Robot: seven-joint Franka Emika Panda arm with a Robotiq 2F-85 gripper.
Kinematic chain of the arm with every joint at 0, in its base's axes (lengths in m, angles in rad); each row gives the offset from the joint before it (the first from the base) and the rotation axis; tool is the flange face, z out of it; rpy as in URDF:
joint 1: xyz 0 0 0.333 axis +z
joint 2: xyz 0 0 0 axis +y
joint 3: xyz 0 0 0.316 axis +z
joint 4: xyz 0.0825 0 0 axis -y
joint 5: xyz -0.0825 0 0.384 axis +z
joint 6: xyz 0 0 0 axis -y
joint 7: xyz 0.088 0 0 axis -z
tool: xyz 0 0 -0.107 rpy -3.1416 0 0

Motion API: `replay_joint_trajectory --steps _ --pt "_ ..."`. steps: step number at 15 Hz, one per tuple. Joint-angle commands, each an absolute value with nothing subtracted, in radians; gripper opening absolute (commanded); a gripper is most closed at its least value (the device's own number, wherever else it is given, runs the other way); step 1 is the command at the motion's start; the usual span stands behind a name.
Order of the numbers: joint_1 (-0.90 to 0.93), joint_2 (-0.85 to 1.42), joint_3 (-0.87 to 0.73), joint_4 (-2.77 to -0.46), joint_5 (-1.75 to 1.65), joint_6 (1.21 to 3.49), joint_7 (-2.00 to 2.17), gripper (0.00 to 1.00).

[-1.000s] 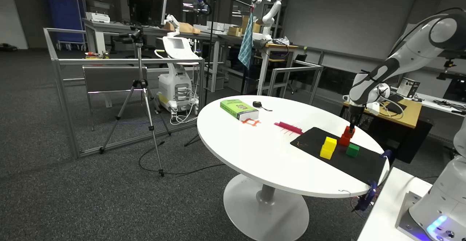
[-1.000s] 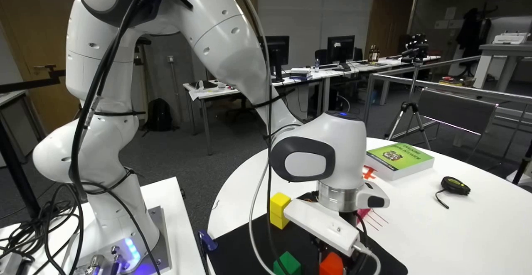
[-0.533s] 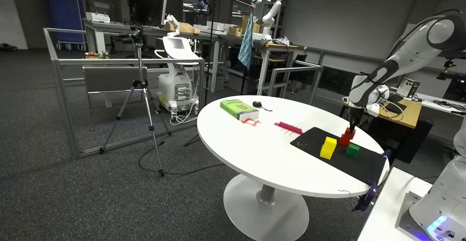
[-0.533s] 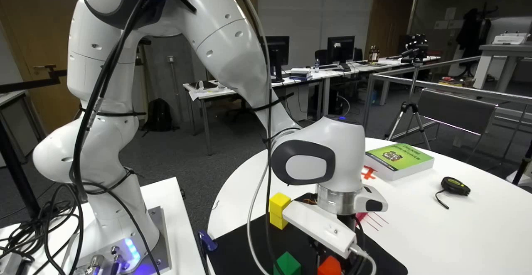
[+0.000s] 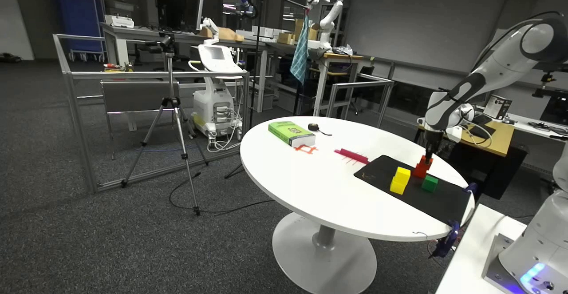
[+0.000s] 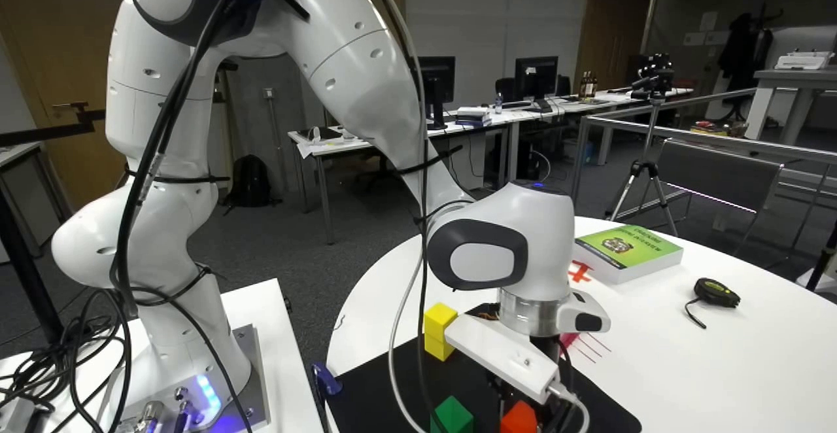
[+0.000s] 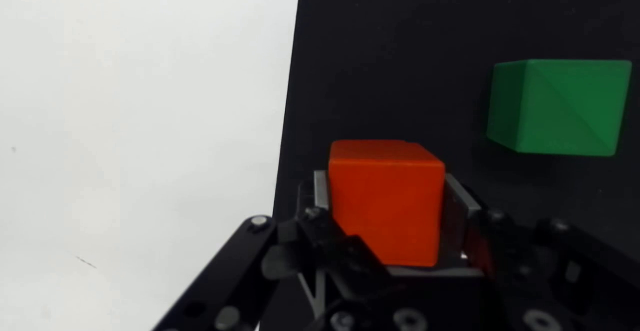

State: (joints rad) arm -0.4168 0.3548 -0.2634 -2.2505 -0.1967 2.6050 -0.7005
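Note:
An orange-red block (image 7: 385, 206) sits between the finger pads of my gripper (image 7: 387, 191) in the wrist view, with a pad close against each side. In an exterior view this upper red block (image 5: 424, 162) stands on a lower red block (image 5: 420, 172), slightly offset, and the fingers still hold it. In an exterior view only part of the red block (image 6: 519, 418) shows at the bottom edge, and the fingers are mostly hidden behind the white wrist camera (image 6: 507, 358). A green block (image 7: 570, 108) rests on the black mat (image 7: 385, 46), apart from the gripper.
A yellow stack of two blocks (image 5: 400, 180) stands on the mat near the red stack. The white round table (image 5: 310, 183) also bears a green book (image 5: 290, 132), a tape measure (image 5: 313, 127) and a pink strip (image 5: 353, 155). Blue clamps (image 5: 449, 238) grip the table edge.
The arm and gripper have come down slightly with the upper red block, which is a little lower than a second ago. In the last half second almost nothing has moved.

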Motion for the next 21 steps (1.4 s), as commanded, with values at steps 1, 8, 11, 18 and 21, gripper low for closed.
replay_joint_trajectory --steps 1,8,11,18,21 --pt "-0.411 0.369 -0.261 -2.235 -0.204 2.628 -0.669 0.31" --pt "-0.406 0.397 -0.261 -2.195 -0.211 2.609 -0.648 0.31" --pt "-0.406 0.408 -0.261 -2.180 -0.210 2.595 -0.644 0.31" --pt "-0.411 0.392 -0.257 -2.197 -0.208 2.583 -0.658 0.31" --pt "-0.420 0.383 -0.249 -2.202 -0.192 2.557 -0.676 0.31"
